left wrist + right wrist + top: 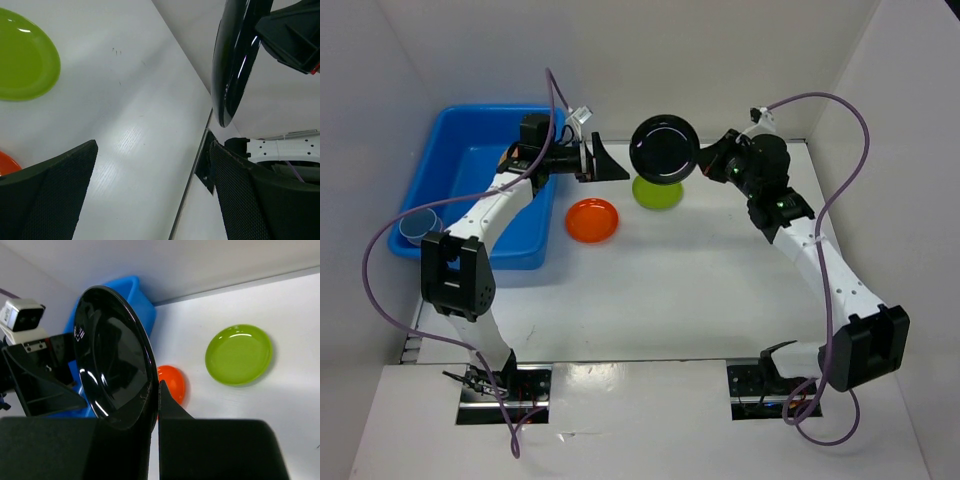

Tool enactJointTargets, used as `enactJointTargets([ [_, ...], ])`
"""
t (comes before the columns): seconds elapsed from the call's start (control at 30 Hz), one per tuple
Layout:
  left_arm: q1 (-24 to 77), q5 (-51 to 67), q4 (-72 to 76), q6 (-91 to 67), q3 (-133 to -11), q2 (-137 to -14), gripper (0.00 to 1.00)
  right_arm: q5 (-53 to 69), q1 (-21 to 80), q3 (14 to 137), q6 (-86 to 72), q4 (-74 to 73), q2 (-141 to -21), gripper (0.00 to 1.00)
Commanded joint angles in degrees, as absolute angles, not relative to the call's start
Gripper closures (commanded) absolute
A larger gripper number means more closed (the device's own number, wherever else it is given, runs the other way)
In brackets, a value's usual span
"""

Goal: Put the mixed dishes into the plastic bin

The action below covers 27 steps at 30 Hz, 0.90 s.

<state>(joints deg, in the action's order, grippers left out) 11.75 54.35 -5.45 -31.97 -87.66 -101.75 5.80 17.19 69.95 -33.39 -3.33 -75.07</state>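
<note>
Where both arms rise from the near edge of the table (pixel 670 300), we see them lean away toward the far side. The left arm passes over the right side of the blue plastic bin (pixel 470 118), and the right arm bends at its elbow on the right and reaches leftward. A little further out, a blue cup (pixel 420 226) stands inside the bin at its near-left corner. The orange plate (pixel 592 219) lies flat on the table just beside the bin's right wall. Beyond it and to its right, apart from it, lies the lime-green plate (pixel 657 193), also flat on the table. Above the green plate we find the right gripper (pixel 703 157) clamped tight on the rim of the black plate (pixel 664 148). It holds the plate off the table, steeply tilted, with its edge turned toward the left arm. The left gripper (pixel 608 161) hangs at about the same depth, over the table just right of the bin's far-right corner and pointing right at the plate. Its jaws are spread wide and we see nothing in them. From the left wrist, the plate hangs beyond the open fingers (pixel 50 200), near them but not between them, with the right gripper behind it. Farthest back runs the bin's far rim, close to the rear wall.
</note>
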Motion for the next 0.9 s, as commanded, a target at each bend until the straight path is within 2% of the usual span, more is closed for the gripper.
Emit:
enactJointTargets([
  [0.0, 11.69, 56.96, -0.53, -32.34, -89.82, -100.46, 0.01, 5.97, 18.89, 68.56, -32.43, -3.60, -72.52, 0.96],
  [0.37, 13.97, 57.48, 1.49, -32.96, -89.82, -99.93, 0.01, 7.63, 21.45, 66.27, -33.49, -2.82, -71.19, 0.96],
  [0.47, 16.25, 58.27, 1.49, -32.96, -90.52, -101.16, 0.07, 7.65, 22.76, 66.27, -33.49, -2.29, -71.19, 0.96],
  [0.6, 17.49, 58.27, -1.04, -32.34, -91.67, -103.44, 0.37, 7.65, 23.38, 66.88, -32.96, -2.29, -72.33, 0.96],
  [0.63, 18.01, 58.27, -1.05, -32.34, -92.45, -103.45, 0.59, 7.65, 23.38, 67.58, -32.96, -2.29, -72.94, 0.96],
  [0.73, 18.02, 56.08, -3.16, -32.34, -93.08, -103.97, 0.84, 7.65, 23.38, 68.28, -32.34, -2.29, -73.56, 0.96],
  [0.77, 18.02, 54.33, -3.77, -32.34, -93.08, -103.45, 0.96, 7.04, 23.38, 68.29, -32.34, -2.29, -74.26, 0.96],
  [0.8, 18.02, 53.45, -4.56, -32.34, -93.08, -103.45, 1.00, 6.51, 23.38, 68.29, -31.82, -2.29, -74.27, 0.94],
  [0.83, 18.02, 52.48, -4.57, -32.34, -93.60, -102.93, 1.00, 5.98, 23.38, 68.90, -31.82, -2.29, -74.27, 0.91],
  [0.87, 18.02, 50.21, -5.18, -32.34, -93.60, -102.14, 1.00, 5.02, 23.38, 68.91, -31.82, -2.89, -74.96, 0.75],
])
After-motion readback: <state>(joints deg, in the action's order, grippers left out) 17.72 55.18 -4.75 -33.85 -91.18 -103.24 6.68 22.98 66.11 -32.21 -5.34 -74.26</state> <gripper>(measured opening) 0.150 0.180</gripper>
